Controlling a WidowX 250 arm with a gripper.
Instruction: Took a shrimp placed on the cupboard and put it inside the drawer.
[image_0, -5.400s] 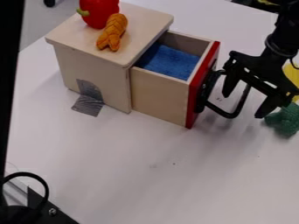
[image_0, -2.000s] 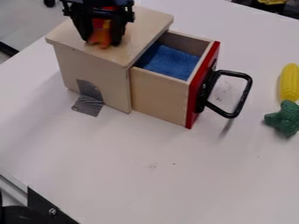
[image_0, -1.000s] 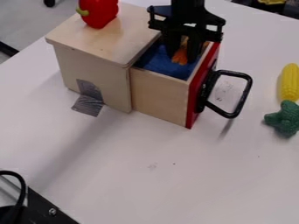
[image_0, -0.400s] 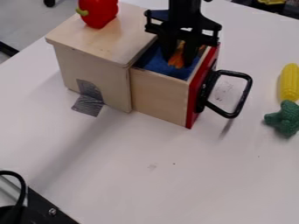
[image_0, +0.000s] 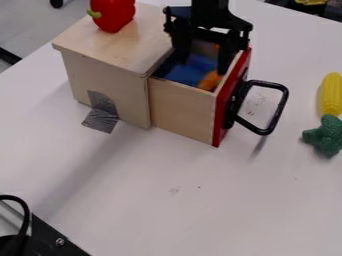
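Camera view, jaws: parted wide above the drawer
Shrimp: released inside, by the red front
Lift: best made straight up, jaws kept spread, so that the shrimp is not snagged and the drawer's walls are not knocked

Pale smooth wood cabinet, soft matt blue cloth lining, glossy red plastic-looking pepper.

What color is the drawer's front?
The drawer's front is red, seen best in the camera view.
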